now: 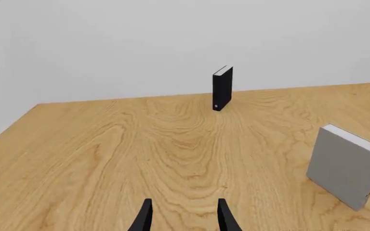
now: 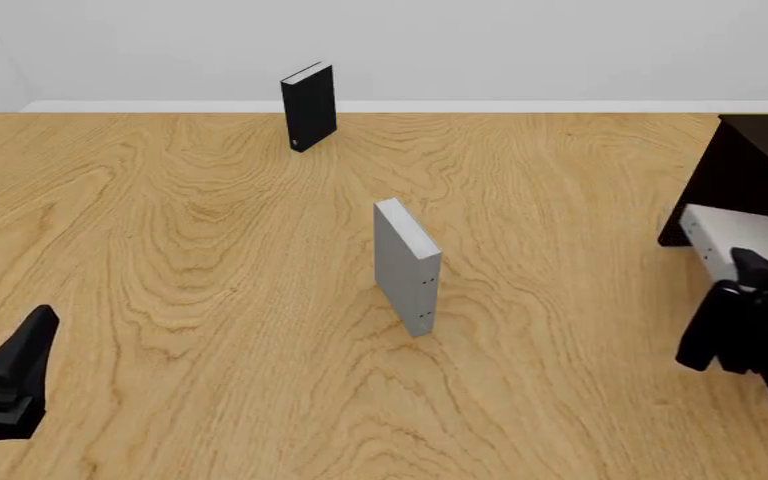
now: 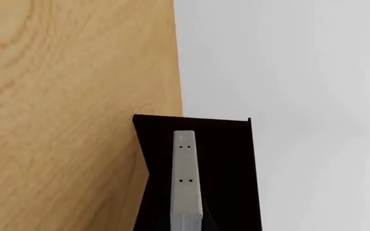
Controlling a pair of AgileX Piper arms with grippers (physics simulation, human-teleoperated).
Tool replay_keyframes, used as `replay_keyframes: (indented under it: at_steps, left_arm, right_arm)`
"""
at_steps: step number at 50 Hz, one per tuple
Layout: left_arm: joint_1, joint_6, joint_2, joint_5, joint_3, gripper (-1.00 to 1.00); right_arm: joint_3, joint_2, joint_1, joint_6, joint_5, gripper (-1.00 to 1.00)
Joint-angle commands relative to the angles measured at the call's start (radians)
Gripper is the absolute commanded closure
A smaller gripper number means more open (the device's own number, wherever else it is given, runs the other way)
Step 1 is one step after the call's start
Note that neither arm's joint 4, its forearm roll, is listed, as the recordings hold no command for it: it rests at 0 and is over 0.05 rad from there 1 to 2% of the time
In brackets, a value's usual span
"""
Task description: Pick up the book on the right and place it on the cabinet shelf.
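Bright, even, diffuse light; faint shadows; sharp renders, no glare, blur.

No readable text, labels, brands or numbers anywhere. Only marks: small dark dots on the narrow side of the grey book (image 2: 407, 264), and a tiny pale spot low on the black book (image 2: 308, 105), illegible.

Bench (image 2: 157, 250): light wood, strong swirling grain, smooth, slight satin sheen. Cabinet shelf (image 2: 758, 165): very dark brown flat boards, matt, grain not visible. Book (image 2: 738, 235): plain light grey cover, matt, smooth. Middle grey book (image 2: 404, 265): same matt grey. Black book (image 2: 308, 105): matt black cover, pale top edge. Grippers: black, matt, plastic-looking.
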Motion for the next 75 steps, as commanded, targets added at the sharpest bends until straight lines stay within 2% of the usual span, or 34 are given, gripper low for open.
replay_keyframes:
  at_steps: [1,17,18,23,27,28,37,41,42,47,49,50,51,55,70,75]
  left_arm:
    - [0.001,-0.003,-0.011,0.006,0.000,-1.00]
    - [0.001,0.004,-0.017,0.014,0.000,-1.00]
    - [0.001,0.003,-0.017,0.013,0.000,-1.00]
    - [0.000,0.003,-0.016,0.013,0.000,-1.00]
    - [0.001,0.007,-0.017,0.015,0.000,-1.00]
    - [0.001,0.008,-0.017,0.015,0.000,-1.00]
    - [0.001,0.010,-0.019,0.016,0.000,-1.00]
    - [-0.001,0.015,-0.019,0.018,0.000,-1.00]
    - [0.000,0.014,-0.019,0.017,0.000,-1.00]
    - [-0.001,0.014,-0.019,0.017,0.000,-1.00]
    - [-0.002,0.013,-0.021,0.018,0.000,-1.00]
    - [-0.002,0.012,-0.019,0.016,0.000,-1.00]
    - [-0.003,0.013,-0.019,0.016,0.000,-1.00]
    - [-0.003,0.013,-0.019,0.016,0.000,-1.00]
    - [-0.006,0.011,-0.006,0.004,0.000,-1.00]
    - [-0.006,0.012,-0.008,0.005,0.000,-1.00]
  right_arm:
    - [0.004,-0.041,-0.015,-0.031,0.004,1.00]
    - [0.000,0.010,-0.045,-0.021,-0.021,1.00]
    - [-0.002,0.009,-0.054,-0.035,-0.021,1.00]
    - [-0.002,0.014,-0.060,-0.025,-0.019,1.00]
    - [-0.005,0.016,-0.071,-0.044,-0.023,1.00]
    - [-0.005,0.014,-0.069,-0.027,-0.020,1.00]
    - [-0.009,0.016,-0.082,-0.044,-0.023,1.00]
    - [-0.009,0.011,-0.094,-0.029,-0.022,1.00]
    - [-0.010,0.009,-0.099,-0.042,-0.023,1.00]
    - [-0.006,0.010,-0.099,-0.033,-0.023,1.00]
    - [-0.006,0.009,-0.102,-0.047,-0.024,1.00]
    - [-0.005,0.012,-0.101,-0.029,-0.022,1.00]
    - [-0.005,0.011,-0.103,-0.044,-0.023,1.00]
    - [-0.005,0.011,-0.103,-0.045,-0.023,1.00]
    - [0.004,0.038,-0.095,-0.015,-0.019,1.00]
    - [0.001,0.041,-0.102,-0.024,-0.020,1.00]
